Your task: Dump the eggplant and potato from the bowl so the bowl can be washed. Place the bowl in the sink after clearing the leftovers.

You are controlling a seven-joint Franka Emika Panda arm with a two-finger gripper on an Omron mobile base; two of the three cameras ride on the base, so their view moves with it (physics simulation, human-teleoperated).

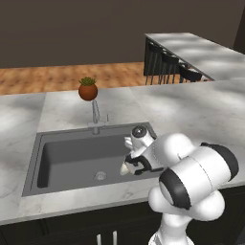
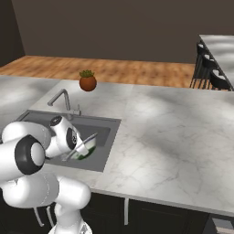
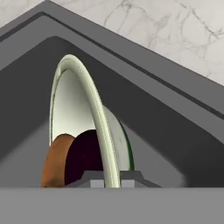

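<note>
We see the marble table (image 1: 201, 110) with the sink (image 1: 72, 160) set into it. Our hand (image 3: 111, 181) pinches the bowl (image 3: 83, 113) by its rim over the sink's near right corner, tipped on edge. Inside the bowl lie the potato (image 3: 54, 162) at 7 o'clock and the eggplant (image 3: 87, 155) touching it.

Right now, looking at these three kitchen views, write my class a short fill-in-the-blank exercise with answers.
1. The gripper pinches the rim of the ____.
2. The bowl is held over the dark grey ____.
3. Inside the bowl, next to the potato, lies the dark ____.
4. Behind the faucet stands a potted ____.

Answers: bowl; sink; eggplant; plant
</note>
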